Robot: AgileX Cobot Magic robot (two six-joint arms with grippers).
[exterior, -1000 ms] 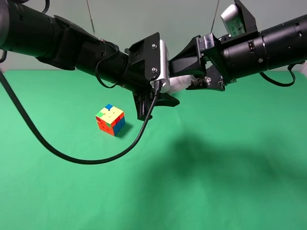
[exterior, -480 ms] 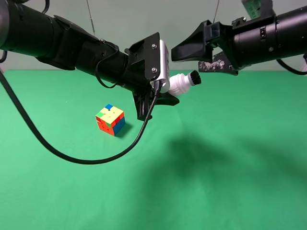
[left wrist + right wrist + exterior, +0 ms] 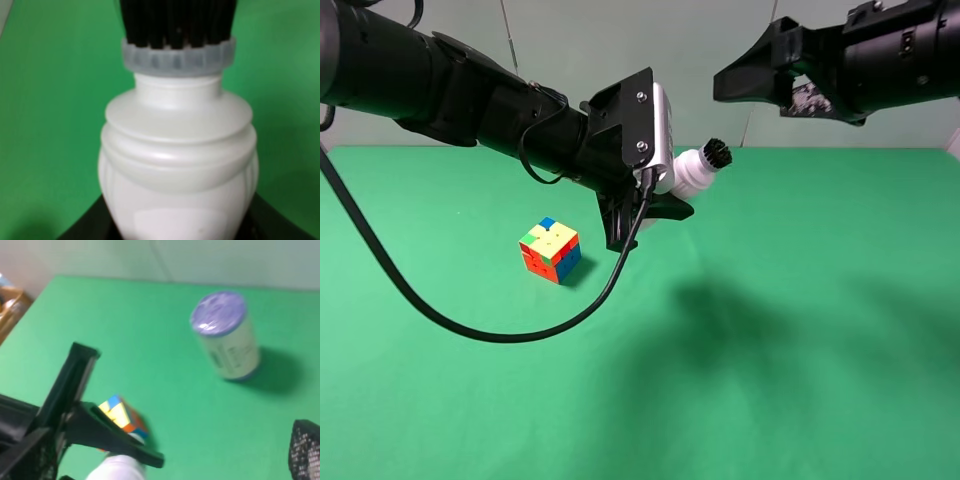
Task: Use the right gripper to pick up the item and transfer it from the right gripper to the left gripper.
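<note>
The item, a white contoured bottle (image 3: 691, 173) with a black bristly brush cap (image 3: 718, 152), hangs in the air above the green table. My left gripper (image 3: 665, 192) is shut on its lower body, and the cap points right and slightly up. In the left wrist view the bottle (image 3: 177, 165) fills the frame, with black fingers (image 3: 82, 231) at both sides of its base. My right gripper (image 3: 765, 88) stands open and empty, up and to the right of the cap and clear of it. One of its finger pads (image 3: 305, 452) shows in the right wrist view.
A multicoloured puzzle cube (image 3: 551, 250) lies on the green table (image 3: 770, 380) below the left arm. A long loose cable (image 3: 470, 325) sags from that arm in a loop through the air. The right wrist view shows a cream can with a purple lid (image 3: 226, 336) standing upright.
My right gripper has let go of the bottle, opened wide and pulled away up and to the right. The left gripper stays closed on the bottle in the same place.
</note>
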